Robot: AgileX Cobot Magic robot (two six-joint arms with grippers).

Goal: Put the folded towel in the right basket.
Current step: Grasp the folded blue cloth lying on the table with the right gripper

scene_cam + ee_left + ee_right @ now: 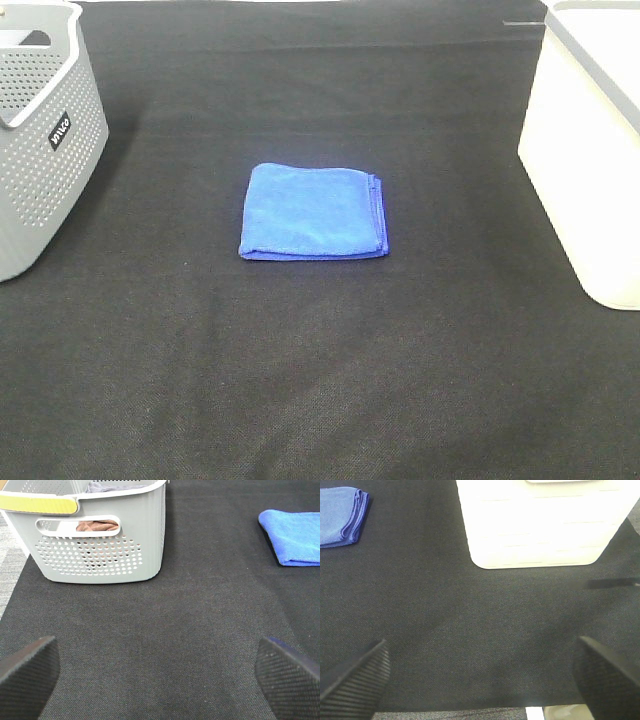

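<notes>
A folded blue towel [313,212] lies flat on the black cloth in the middle of the table. It also shows in the left wrist view [293,536] and in the right wrist view [341,515]. The white right basket [590,140] stands at the right edge, also seen in the right wrist view [545,522]. My left gripper [157,677] is open and empty over bare cloth, well short of the towel. My right gripper [480,677] is open and empty, near the white basket. Neither arm shows in the high view.
A grey perforated basket [40,140] stands at the left edge; the left wrist view [95,535] shows cloth items inside it. The black cloth [320,380] covers the table around the towel.
</notes>
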